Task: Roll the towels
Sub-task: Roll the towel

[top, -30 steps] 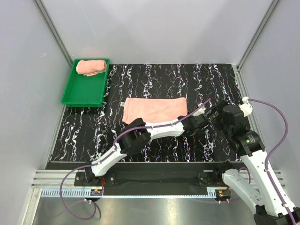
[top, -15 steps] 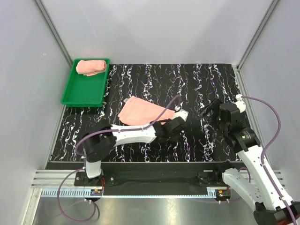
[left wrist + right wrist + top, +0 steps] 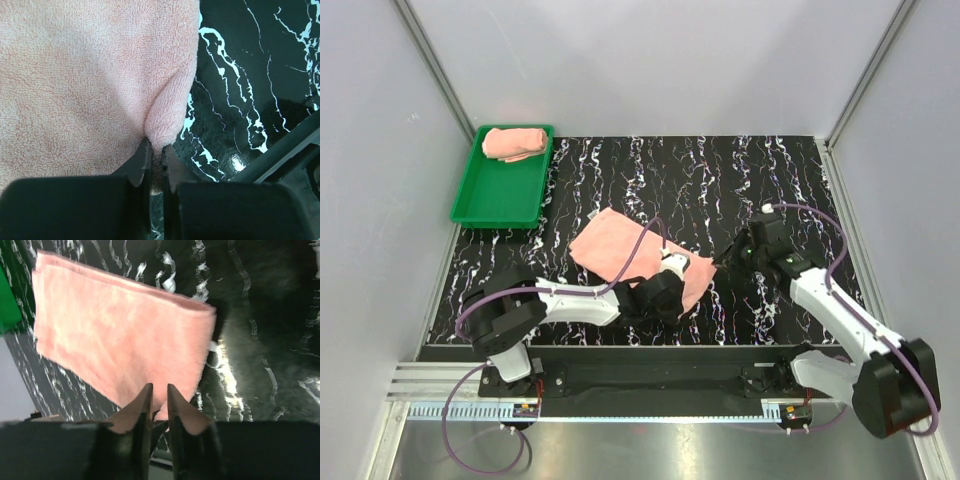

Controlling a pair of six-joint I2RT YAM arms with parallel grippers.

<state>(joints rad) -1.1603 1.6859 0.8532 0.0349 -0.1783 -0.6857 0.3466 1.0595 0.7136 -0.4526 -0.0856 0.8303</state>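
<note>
One salmon-pink towel lies flat and skewed on the black marbled mat. My left gripper is shut on its near right corner; in the left wrist view the gripper pinches a raised fold of the towel. My right gripper is at the towel's right edge. In the right wrist view its jaws stand a narrow gap apart over the towel, and I cannot make out whether cloth is between them. A second towel lies rolled in the green tray.
The green tray sits at the mat's far left corner, beside the left wall. Grey walls close in both sides and the back. The left arm's purple cable arcs over the flat towel. A metal rail runs along the near edge.
The left gripper has pulled the towel's right end towards the near edge, so the towel now lies diagonally. The right arm has swung left to the towel, and its jaws have narrowed from wide open.
</note>
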